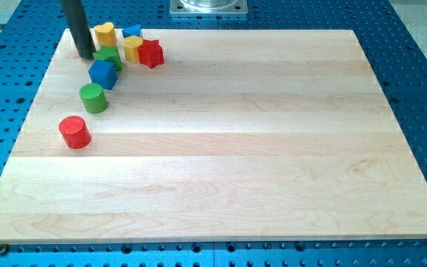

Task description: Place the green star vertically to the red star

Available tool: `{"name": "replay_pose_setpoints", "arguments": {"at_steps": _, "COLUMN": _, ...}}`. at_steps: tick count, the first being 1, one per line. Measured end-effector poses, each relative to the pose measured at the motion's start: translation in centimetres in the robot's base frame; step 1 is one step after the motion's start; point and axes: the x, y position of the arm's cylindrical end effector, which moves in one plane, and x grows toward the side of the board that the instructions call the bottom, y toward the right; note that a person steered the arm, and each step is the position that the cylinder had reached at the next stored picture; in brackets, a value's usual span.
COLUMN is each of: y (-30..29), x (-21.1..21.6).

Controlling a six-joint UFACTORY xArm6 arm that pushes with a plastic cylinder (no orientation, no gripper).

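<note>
Pale wood makes up the board (236, 148), which lies on a blue perforated table (421, 89) with a grey metal plate (208, 7) at the view's top. There is no pincer, only a dark rod; my tip (86, 55) sits near the board's top left corner, just left of the green star (109, 56). Crowded around that star are a yellow heart (105, 33), a yellow block (133, 48) and a blue cube (103, 74). The red star (151, 53) touches the yellow block's right side, and a small blue block (133, 31) sits behind. A green cylinder (93, 97) and a red cylinder (74, 132) stand lower.
</note>
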Motion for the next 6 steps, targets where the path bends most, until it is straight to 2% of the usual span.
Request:
{"name": "replay_pose_setpoints", "arguments": {"at_steps": 1, "y": 5.0, "x": 0.8}}
{"name": "replay_pose_setpoints", "arguments": {"at_steps": 2, "y": 12.8, "x": 1.8}}
{"name": "replay_pose_setpoints", "arguments": {"at_steps": 3, "y": 17.2, "x": 2.3}}
{"name": "replay_pose_setpoints", "arguments": {"at_steps": 4, "y": 22.0, "x": 1.1}}
{"name": "replay_pose_setpoints", "arguments": {"at_steps": 5, "y": 27.6, "x": -3.2}}
{"name": "replay_pose_setpoints", "arguments": {"at_steps": 6, "y": 23.7, "x": -7.2}}
